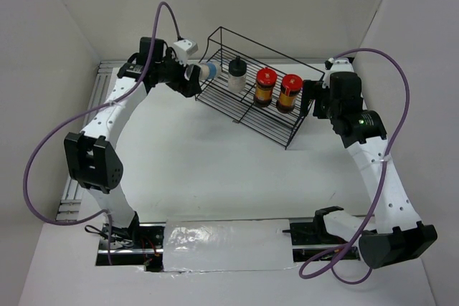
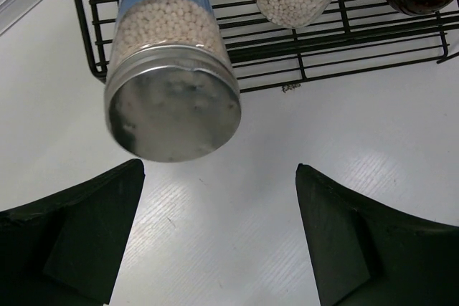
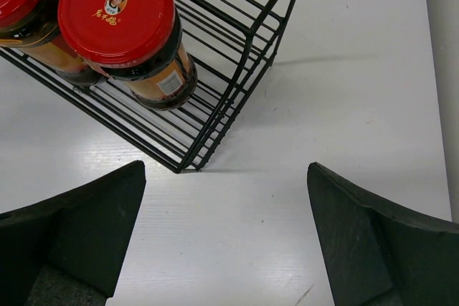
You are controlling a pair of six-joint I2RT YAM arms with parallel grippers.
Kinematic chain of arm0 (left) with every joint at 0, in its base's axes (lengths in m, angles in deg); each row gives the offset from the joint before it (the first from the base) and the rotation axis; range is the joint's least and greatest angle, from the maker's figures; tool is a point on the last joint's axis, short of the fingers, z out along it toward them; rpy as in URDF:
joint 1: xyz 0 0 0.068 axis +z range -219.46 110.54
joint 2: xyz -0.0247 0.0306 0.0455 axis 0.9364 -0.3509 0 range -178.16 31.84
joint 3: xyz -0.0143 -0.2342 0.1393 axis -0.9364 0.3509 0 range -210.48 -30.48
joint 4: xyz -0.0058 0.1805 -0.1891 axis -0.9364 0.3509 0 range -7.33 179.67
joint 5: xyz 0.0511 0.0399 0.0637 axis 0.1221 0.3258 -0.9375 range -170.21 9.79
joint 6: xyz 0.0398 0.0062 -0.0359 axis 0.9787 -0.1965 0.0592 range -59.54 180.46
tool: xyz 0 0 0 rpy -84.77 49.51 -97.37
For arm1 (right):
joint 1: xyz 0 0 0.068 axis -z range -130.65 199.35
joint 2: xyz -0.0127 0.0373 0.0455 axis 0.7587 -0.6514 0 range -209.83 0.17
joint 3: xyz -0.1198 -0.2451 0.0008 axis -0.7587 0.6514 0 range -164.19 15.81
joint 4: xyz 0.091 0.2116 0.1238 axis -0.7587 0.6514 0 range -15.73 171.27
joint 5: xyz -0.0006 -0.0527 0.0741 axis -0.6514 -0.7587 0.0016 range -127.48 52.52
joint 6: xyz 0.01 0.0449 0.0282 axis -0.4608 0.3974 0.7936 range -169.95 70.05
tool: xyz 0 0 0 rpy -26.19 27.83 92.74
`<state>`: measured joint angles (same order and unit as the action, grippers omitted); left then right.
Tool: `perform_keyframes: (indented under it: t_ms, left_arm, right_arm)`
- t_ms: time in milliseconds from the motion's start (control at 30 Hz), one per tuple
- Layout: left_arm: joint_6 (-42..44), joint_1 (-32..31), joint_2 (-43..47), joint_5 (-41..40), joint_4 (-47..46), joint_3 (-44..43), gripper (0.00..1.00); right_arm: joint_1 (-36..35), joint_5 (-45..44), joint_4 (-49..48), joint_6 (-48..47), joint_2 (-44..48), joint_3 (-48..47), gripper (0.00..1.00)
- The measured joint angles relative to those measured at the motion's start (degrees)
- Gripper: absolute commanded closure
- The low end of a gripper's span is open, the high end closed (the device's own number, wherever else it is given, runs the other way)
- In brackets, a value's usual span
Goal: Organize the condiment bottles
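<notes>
A black wire rack [image 1: 277, 129] stands at the back of the table. In it, from left to right, are the white grey-capped jar with a blue label [image 1: 208, 72], the pale black-capped jar [image 1: 237, 75] and two red-capped jars [image 1: 265, 85] [image 1: 290, 91]. My left gripper [image 1: 188, 77] is open and empty, just left of the white jar. In the left wrist view its grey cap [image 2: 172, 102] faces the camera beyond the open gripper [image 2: 219, 165]. My right gripper [image 1: 310, 102] is open and empty [image 3: 226, 165] by the rack's right end [image 3: 237, 98], near a red-capped jar [image 3: 118, 12].
White walls close in the table on three sides. An aluminium rail [image 1: 86, 127] runs along the left edge. A foil-covered strip [image 1: 229, 245] lies at the near edge between the arm bases. Purple cables loop off both arms.
</notes>
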<state>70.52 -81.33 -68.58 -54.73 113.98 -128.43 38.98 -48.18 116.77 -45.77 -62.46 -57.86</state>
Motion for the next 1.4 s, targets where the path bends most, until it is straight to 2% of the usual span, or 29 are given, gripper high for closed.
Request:
perform_keyframes:
  t_ms: [200, 600, 700, 733, 800, 900, 933, 1100, 1167, 1200, 1267, 1400]
  left_arm:
    - [-1.05, -1.22, -1.73, -2.03, -0.48, -0.44, 0.01]
    - [-2.8, -2.21, -2.91, -5.7, -2.78, -4.2, 0.16]
    - [-2.91, -2.45, -3.63, -5.75, -3.04, -5.29, 0.24]
    - [-2.91, -2.51, -3.85, -5.79, -3.06, -5.44, 0.3]
    - [-2.93, -2.54, -4.2, -5.84, -3.04, -5.64, 0.37]
    - [-2.89, -2.54, -4.55, -5.84, -2.82, -6.47, 0.52]
    - [-2.91, -2.54, -4.72, -5.79, -2.71, -6.8, 0.62]
    - [-2.71, -2.64, -5.97, -5.75, -1.31, -9.55, 0.87]
    - [-2.4, -2.91, -6.75, -5.84, -0.72, -11.32, 0.9]
    - [-2.23, -3.06, -7.23, -5.92, -0.44, -12.39, 0.95]
    - [-1.27, -3.32, -8.0, -6.03, 0.17, -14.14, 1.0]
    - [0.7, -3.74, -9.14, -6.6, 0.24, -17.09, 1.0]
  right_arm:
    - [0.0, -0.17, 0.0, -0.02, 0.0, 0.0, 0.0]
    - [0.0, -0.66, 0.0, -0.02, 0.0, 0.0, 0.0]
    - [0.0, -0.68, 0.0, -0.04, -0.02, 0.0, 0.0]
    - [0.0, -0.68, 0.0, -0.04, -0.04, 0.0, 0.0]
    - [0.0, -0.72, 0.0, -0.04, -0.07, 0.0, 0.0]
    - [0.0, -0.92, 0.02, -0.07, -0.07, 0.0, 0.0]
    - [0.0, -0.94, 0.04, -0.09, -0.07, 0.0, 0.0]
    - [0.0, -1.07, 0.04, -0.24, -0.07, 0.0, 0.0]
    - [0.0, -1.07, 0.09, -0.24, -0.09, 0.0, 0.0]
    - [0.0, -1.09, 0.13, -0.31, -0.09, -0.02, 0.0]
    - [0.0, -1.09, 0.15, -0.66, -0.09, -0.04, 0.0]
    - [0.0, -1.29, 0.09, -1.92, 0.24, -0.22, 0.0]
